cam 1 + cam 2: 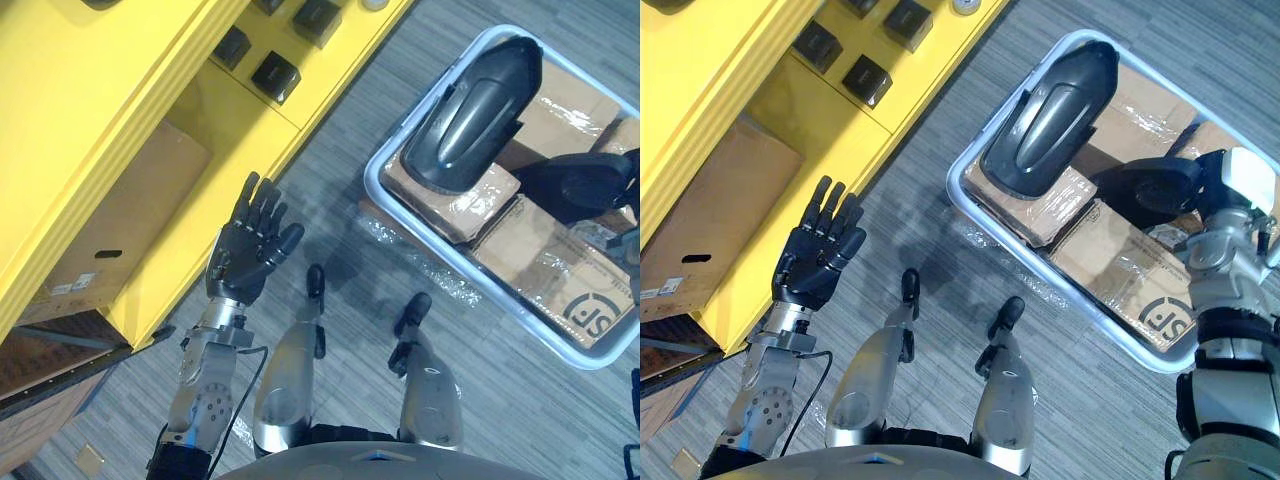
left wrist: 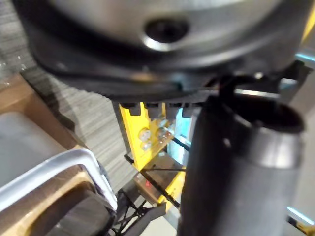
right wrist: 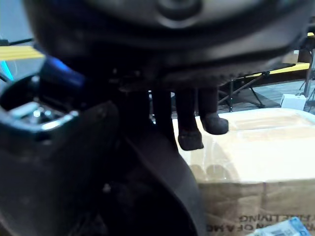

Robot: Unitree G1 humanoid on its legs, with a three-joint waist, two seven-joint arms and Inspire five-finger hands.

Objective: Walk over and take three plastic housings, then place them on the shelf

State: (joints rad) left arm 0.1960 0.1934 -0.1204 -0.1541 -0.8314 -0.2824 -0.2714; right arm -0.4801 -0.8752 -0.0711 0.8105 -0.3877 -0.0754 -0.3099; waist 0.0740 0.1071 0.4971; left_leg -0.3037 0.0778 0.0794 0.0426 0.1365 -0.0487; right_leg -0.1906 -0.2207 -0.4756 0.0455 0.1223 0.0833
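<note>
A large dark plastic housing lies on top of cardboard boxes in a white-rimmed bin on the floor. A second dark housing sits deeper in the bin at the right. My right hand is over that second housing; its fingers hang straight past the housing's edge in front of a cardboard box. My left hand is raised over the floor beside the yellow shelf, open with its fingers spread and nothing in it.
The yellow shelf carries small black boxes on its lower level. A brown cardboard box fills its lower opening. Grey striped carpet lies between shelf and bin. Crumpled clear film lies by the bin's near side.
</note>
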